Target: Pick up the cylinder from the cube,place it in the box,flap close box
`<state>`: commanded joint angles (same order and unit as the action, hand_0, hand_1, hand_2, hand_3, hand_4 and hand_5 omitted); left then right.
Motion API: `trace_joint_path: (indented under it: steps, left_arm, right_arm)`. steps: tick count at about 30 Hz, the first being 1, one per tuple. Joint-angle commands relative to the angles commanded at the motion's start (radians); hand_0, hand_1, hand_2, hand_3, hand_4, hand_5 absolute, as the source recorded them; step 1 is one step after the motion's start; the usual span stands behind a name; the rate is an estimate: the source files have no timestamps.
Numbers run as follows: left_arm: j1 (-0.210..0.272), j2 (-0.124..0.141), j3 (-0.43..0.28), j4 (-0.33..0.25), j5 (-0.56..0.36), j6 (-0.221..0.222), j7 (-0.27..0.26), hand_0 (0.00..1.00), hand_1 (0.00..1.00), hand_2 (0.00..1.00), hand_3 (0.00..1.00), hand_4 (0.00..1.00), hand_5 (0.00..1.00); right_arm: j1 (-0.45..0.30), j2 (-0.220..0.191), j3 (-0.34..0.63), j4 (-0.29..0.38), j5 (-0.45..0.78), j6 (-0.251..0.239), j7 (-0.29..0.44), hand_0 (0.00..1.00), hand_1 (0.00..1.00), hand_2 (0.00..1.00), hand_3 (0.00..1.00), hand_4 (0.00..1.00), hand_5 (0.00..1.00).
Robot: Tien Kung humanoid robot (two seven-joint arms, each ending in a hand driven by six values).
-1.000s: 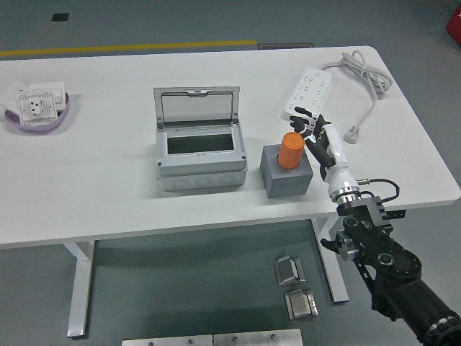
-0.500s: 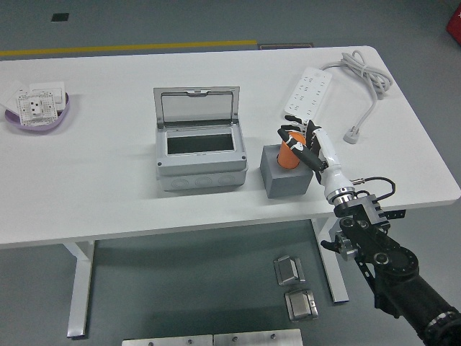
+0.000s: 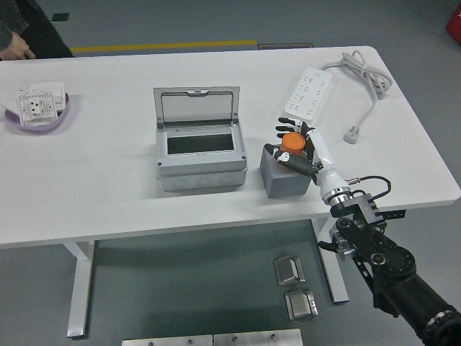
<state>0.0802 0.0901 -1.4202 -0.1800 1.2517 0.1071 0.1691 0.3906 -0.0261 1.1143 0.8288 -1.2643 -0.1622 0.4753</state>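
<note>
A smooth, matt white desk point(image 3: 108, 187) carries a grey plastic box point(image 3: 200, 162) with a clear, glossy lid point(image 3: 196, 108). The orange cylinder point(image 3: 292, 142) looks like smooth plastic, the cube point(image 3: 281, 182) a dull, matt grey. The right hand point(image 3: 306, 151) shows glossy white shells and black joints; a white plastic power strip point(image 3: 308, 92) lies nearby.
</note>
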Motion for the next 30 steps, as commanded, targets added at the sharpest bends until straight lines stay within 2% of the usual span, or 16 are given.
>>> trace_joint_path:
  steps: [12,13,18,19,24,25,30]
  left_arm:
    - [0.001,0.0,0.001,0.0,-0.002,0.0,0.0,0.631,0.644,0.628,0.687,0.644,0.235]
    - [0.001,0.0,0.001,0.0,-0.003,0.0,0.0,0.631,0.644,0.628,0.688,0.643,0.233]
    - [0.002,0.0,0.0,0.0,-0.003,-0.001,0.001,0.631,0.644,0.628,0.688,0.643,0.233]
    - [0.002,0.0,0.001,0.0,-0.004,-0.002,0.001,0.631,0.644,0.629,0.688,0.645,0.23]
    - [0.003,0.001,0.001,0.0,-0.007,-0.005,-0.001,0.631,0.644,0.629,0.688,0.645,0.23]
    - [0.003,0.001,0.001,0.0,-0.008,-0.005,-0.001,0.631,0.644,0.629,0.688,0.646,0.23]
    - [0.003,0.002,0.0,0.0,-0.007,-0.007,0.0,0.631,0.644,0.629,0.688,0.646,0.23]
  right_arm:
    - [-0.008,0.0,-0.011,0.001,0.027,-0.004,0.0,0.672,0.708,0.708,0.791,0.815,0.092]
    - [-0.008,0.0,-0.012,0.002,0.03,-0.004,0.0,0.659,0.696,0.692,0.776,0.753,0.062]
    - [-0.012,0.001,-0.024,0.004,0.047,-0.011,0.004,0.659,0.696,0.692,0.776,0.753,0.062]
    - [-0.013,0.002,-0.027,0.005,0.05,-0.013,0.004,0.67,0.656,0.633,0.663,0.291,0.002]
    - [-0.018,0.005,-0.037,0.009,0.069,-0.024,0.003,0.67,0.656,0.633,0.663,0.291,0.002]
    - [-0.019,0.005,-0.038,0.009,0.072,-0.026,0.002,0.675,0.621,0.593,0.593,0.002,0.002]
    - [-0.02,0.004,-0.043,0.014,0.08,-0.032,-0.006,0.675,0.621,0.593,0.593,0.002,0.002]
